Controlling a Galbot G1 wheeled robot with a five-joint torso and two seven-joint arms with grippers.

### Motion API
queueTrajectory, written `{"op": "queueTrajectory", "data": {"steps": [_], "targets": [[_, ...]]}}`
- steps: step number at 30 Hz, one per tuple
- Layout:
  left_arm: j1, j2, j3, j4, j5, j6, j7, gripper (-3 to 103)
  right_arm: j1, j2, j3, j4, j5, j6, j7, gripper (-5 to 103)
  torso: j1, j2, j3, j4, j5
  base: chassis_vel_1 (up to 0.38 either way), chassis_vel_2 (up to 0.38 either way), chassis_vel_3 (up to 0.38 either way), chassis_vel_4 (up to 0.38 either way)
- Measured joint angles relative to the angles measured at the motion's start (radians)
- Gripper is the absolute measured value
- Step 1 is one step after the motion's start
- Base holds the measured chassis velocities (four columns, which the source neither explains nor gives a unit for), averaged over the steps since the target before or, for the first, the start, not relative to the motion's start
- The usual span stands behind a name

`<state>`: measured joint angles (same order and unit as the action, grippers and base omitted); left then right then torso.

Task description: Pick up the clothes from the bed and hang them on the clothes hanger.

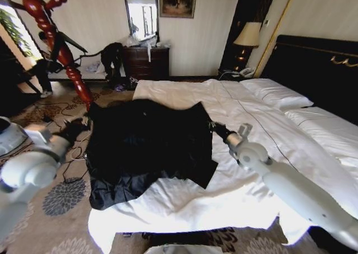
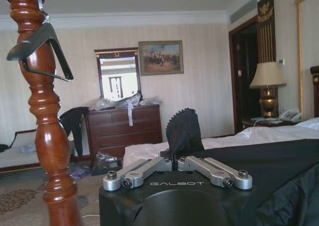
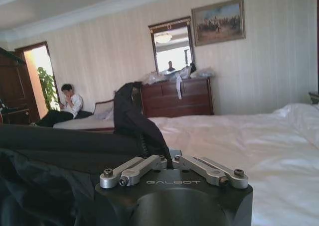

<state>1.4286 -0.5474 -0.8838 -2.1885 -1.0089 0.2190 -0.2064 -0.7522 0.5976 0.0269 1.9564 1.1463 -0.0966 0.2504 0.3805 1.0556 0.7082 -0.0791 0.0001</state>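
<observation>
Black coat (image 1: 148, 142) is held up over the bed's (image 1: 251, 125) left edge; left gripper (image 1: 75, 128) and right gripper (image 1: 215, 128) are each pinching its fabric, jaws closed.

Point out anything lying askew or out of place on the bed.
The black coat hangs stretched between the two grippers above the bed's near left corner, its shiny-lined hem drooping over the edge. The left gripper and right gripper each pinch up a fold of it.
</observation>
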Motion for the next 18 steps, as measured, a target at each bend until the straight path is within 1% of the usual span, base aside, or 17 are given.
{"op": "queueTrajectory", "data": {"steps": [1, 2, 3, 4, 5, 8, 10, 12, 13, 15, 16, 18], "targets": [[0.0, 0.0, 0.0, 0.0, 0.0, 0.0, 0.0, 0, 0.0, 0.0, 0.0, 0.0, 0.0, 0.0, 0.0, 0, 0.0, 0.0, 0.0, 0.0, 0.0, 0.0, 0.0, 0.0, 0.0], [0.002, -0.004, 0.0, -0.01, -0.001, -0.001, -0.008, 0, 0.0, -0.003, 0.005, 0.011, -0.003, 0.012, -0.005, 0, 0.0, 0.0, 0.0, 0.0005, -0.0001, 0.0, 0.0, 0.0, 0.0], [0.005, -0.005, -0.003, -0.021, -0.001, -0.003, -0.013, 0, 0.006, -0.006, 0.01, 0.032, -0.005, 0.032, -0.012, 0, 0.002, 0.0, 0.001, 0.0017, 0.0, 0.0, 0.0, 0.0, 0.0], [0.007, -0.005, -0.004, -0.027, -0.001, -0.005, -0.013, 0, 0.01, -0.009, 0.013, 0.046, -0.007, 0.052, -0.023, 0, 0.002, -0.001, 0.001, 0.0019, -0.0001, 0.0, 0.0, 0.0, 0.0], [0.007, -0.005, -0.004, -0.027, -0.001, -0.005, -0.013, 0, 0.01, -0.009, 0.013, 0.046, -0.007, 0.052, -0.023, 0, 0.002, -0.001, 0.001, 0.0019, -0.0001, 0.0, 0.0, 0.0, 0.0], [0.012, -0.011, -0.011, -0.054, -0.002, -0.014, -0.026, 0, 0.014, -0.023, 0.019, 0.093, -0.004, 0.112, -0.072, 0, 0.001, 0.0, 0.0, 0.001, -0.0001, 0.0, 0.0, 0.0, 0.0], [0.015, -0.019, -0.021, -0.082, -0.009, -0.023, -0.044, 0, 0.016, -0.035, 0.027, 0.13, 0.014, 0.14, -0.1, 0, 0.001, 0.0, 0.0, 0.0009, -0.0002, 0.0, 0.0, 0.0, 0.0], [0.015, -0.022, -0.027, -0.093, -0.015, -0.026, -0.053, 0, 0.02, -0.039, 0.031, 0.146, 0.023, 0.148, -0.109, 0, 0.001, 0.0, 0.001, 0.0011, -0.0001, 0.0, 0.0, 0.0, 0.0], [0.013, -0.026, -0.036, -0.11, -0.025, -0.034, -0.071, 0, 0.029, -0.046, 0.039, 0.17, 0.04, 0.159, -0.12, 0, 0.001, 0.0, 0.001, 0.0014, -0.0001, 0.0, 0.0, 0.0, 0.0], [0.001, -0.031, -0.062, -0.146, -0.05, -0.05, -0.105, 0, 0.047, -0.059, 0.065, 0.218, 0.078, 0.173, -0.134, 0, 0.001, 0.0, 0.001, 0.0012, -0.0001, 0.0, 0.0, 0.0, 0.0], [0.001, -0.031, -0.062, -0.146, -0.05, -0.05, -0.105, 0, 0.047, -0.059, 0.065, 0.218, 0.078, 0.173, -0.134, 0, 0.001, 0.0, 0.001, 0.0012, -0.0001, 0.0, 0.0, 0.0, 0.0], [-0.016, -0.029, -0.096, -0.168, -0.067, -0.063, -0.123, 0, 0.07, -0.073, 0.097, 0.26, 0.111, 0.178, -0.134, 0, 0.001, 0.0, 0.001, 0.0012, -0.0002, 0.0, 0.0, 0.0, 0.0]]}}
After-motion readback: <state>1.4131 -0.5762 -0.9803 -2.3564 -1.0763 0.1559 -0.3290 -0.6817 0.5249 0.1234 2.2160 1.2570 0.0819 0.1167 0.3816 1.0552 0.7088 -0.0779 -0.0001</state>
